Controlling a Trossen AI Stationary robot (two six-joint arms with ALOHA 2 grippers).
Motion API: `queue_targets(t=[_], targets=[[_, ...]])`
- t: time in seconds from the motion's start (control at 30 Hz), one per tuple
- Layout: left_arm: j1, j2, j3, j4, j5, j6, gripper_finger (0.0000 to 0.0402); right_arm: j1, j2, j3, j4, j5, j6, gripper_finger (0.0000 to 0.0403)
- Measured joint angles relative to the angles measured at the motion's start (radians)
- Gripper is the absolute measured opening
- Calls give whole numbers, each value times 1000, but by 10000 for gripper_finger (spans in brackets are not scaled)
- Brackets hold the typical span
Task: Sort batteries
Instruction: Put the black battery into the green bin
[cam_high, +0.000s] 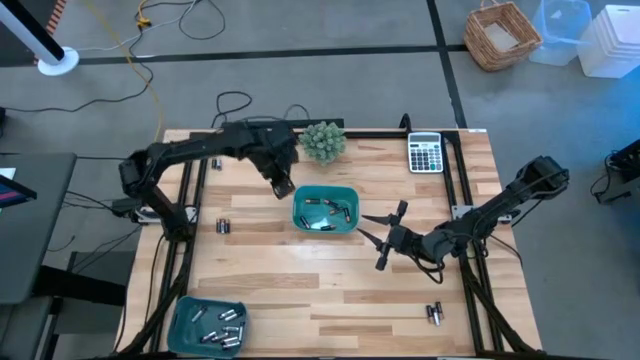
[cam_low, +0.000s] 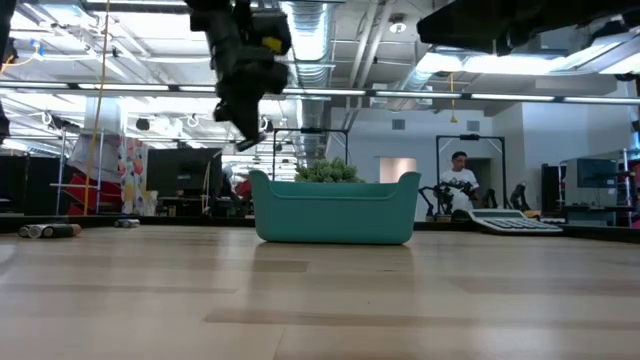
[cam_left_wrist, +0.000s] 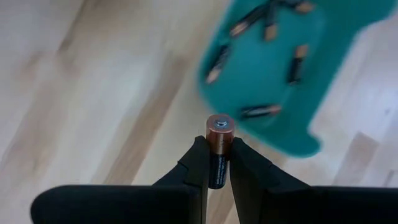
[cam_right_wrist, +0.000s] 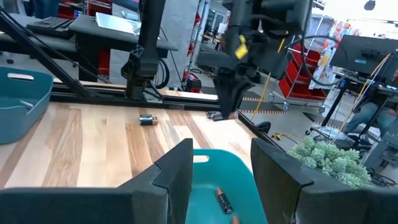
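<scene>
A teal tray (cam_high: 326, 189) holding several batteries sits at the table's middle. In the high view my left gripper (cam_high: 281, 188) hangs just off the tray's left far corner, shut on a single battery (cam_left_wrist: 219, 134) that has a copper end and a black body. In the low view that gripper (cam_low: 247, 138) is above the tray (cam_low: 335, 210). My right gripper (cam_high: 368, 228) waits open at the tray's right side, fingers level and pointing at it, nothing between them. A second teal tray (cam_high: 205, 302) with several batteries stands at the near left corner. My left gripper pinches the battery's black body (cam_left_wrist: 217, 167) between its two fingers. The fingers slant down from above and lie across the battery. Its copper end (cam_left_wrist: 219, 126) with the silver terminal sticks out crosswise from the fingertips. The battery is lifted clear of the table.
Loose batteries lie on the wood at the left (cam_high: 222, 226) and the near right (cam_high: 434, 313). A grey calculator (cam_high: 425, 153) and a small green plant (cam_high: 323, 140) stand along the far edge. Black frame rails run down both table sides.
</scene>
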Motion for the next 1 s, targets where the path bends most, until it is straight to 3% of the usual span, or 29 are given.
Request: queue_targets(t=[0.53,1.0], targets=[[-265,7,0,340,-2,51,39,12,-18,0,-15,2,-12,177],[-381,97,-3,488,-190,91,39,149,-156,1,-134,109,-15,177]])
